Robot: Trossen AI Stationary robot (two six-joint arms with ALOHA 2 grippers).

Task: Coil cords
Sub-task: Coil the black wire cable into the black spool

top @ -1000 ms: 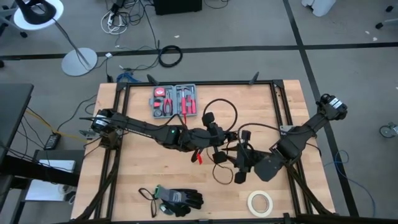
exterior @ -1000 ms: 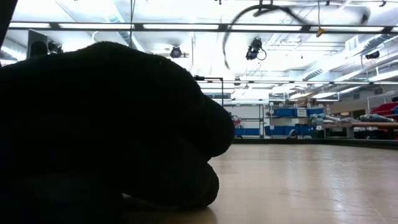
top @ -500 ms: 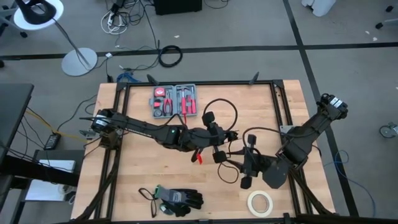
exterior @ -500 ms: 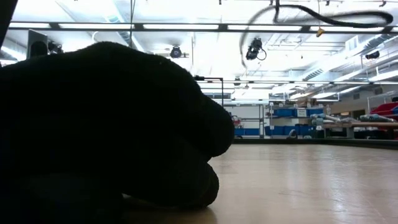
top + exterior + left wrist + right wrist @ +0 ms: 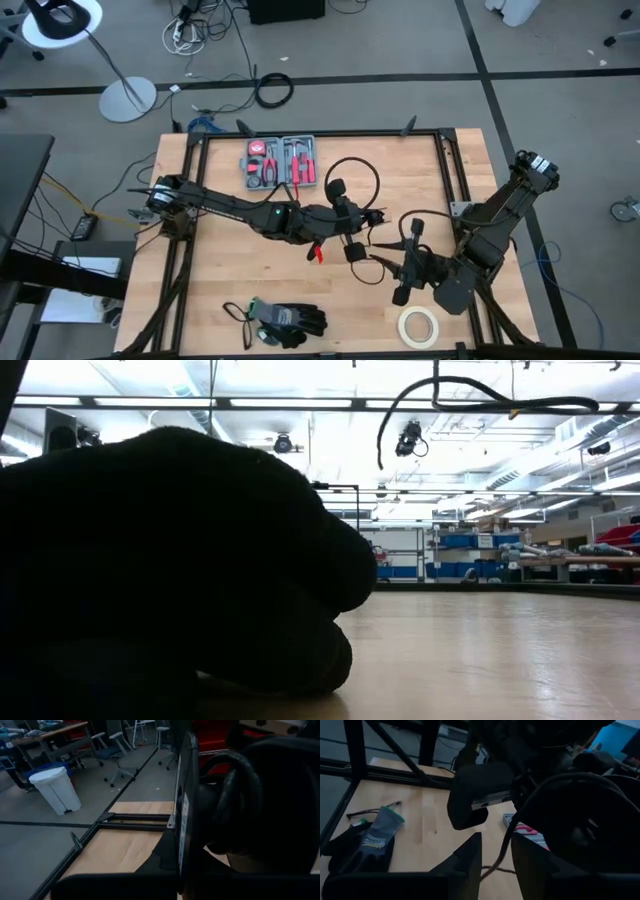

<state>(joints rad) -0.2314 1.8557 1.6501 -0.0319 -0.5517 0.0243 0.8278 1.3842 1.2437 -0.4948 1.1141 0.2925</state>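
at mid-table, left gripper (image 5: pixel 345 213) clenched the cord (image 5: pixel 352 185); its tail ran between the right gripper's (image 5: pixel 405 260) parted jaws.

Overhead, table-level, two wrist-close views.

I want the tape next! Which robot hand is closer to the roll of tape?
The right one. The right gripper hangs just above and a little left of the tape roll in the high view. The left gripper is farther off, near the table's middle, holding the cord.
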